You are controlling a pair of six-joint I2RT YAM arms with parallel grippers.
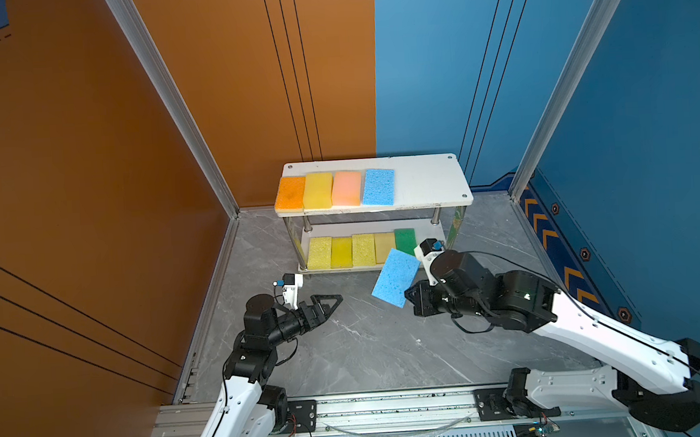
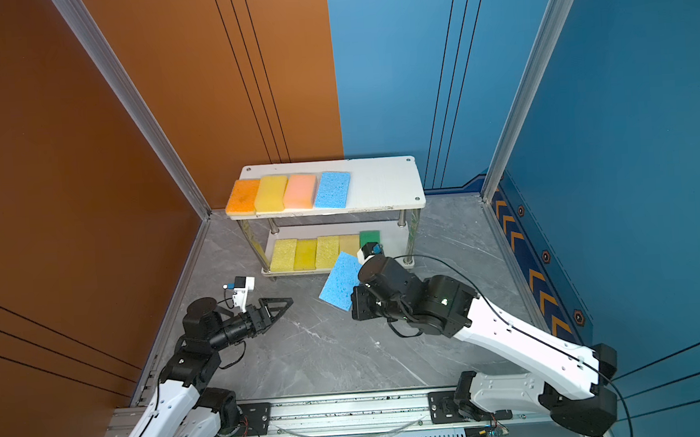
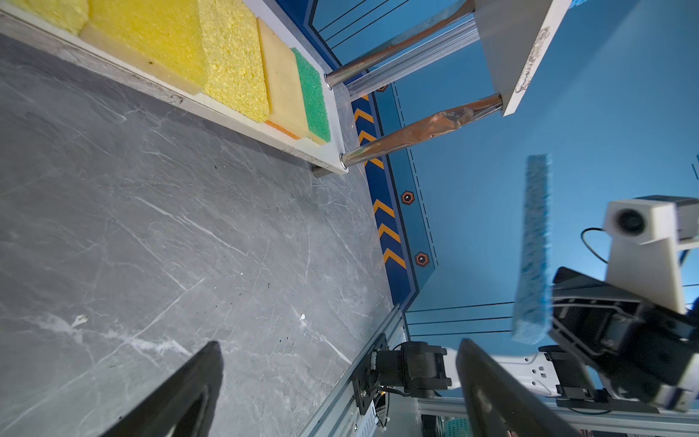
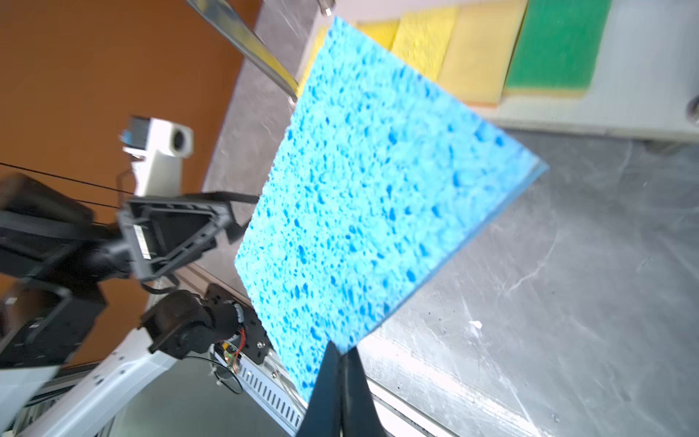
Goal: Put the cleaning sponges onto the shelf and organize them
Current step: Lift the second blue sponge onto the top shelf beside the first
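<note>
Right gripper (image 4: pixel 342 352): clenched near one corner of a flat light blue porous sponge (image 1: pixel 395 277), held tilted above the grey marbled tabletop (image 1: pixel 368 343), just in front of the lower board of the small white two-tier shelf (image 1: pixel 433 181)

Left gripper (image 1: pixel 333 301): jaws spread wide, empty, well above the tabletop

Upper board, one row: orange sponge (image 1: pixel 290 195), thick yellow sponge (image 1: pixel 317 190), pink sponge (image 1: pixel 346 188), second light blue sponge (image 1: pixel 378 186)

Lower board: three yellow sponges (image 1: pixel 341 252), beige sponge (image 1: pixel 384 244), green-faced sponge (image 1: pixel 405 241)
</note>
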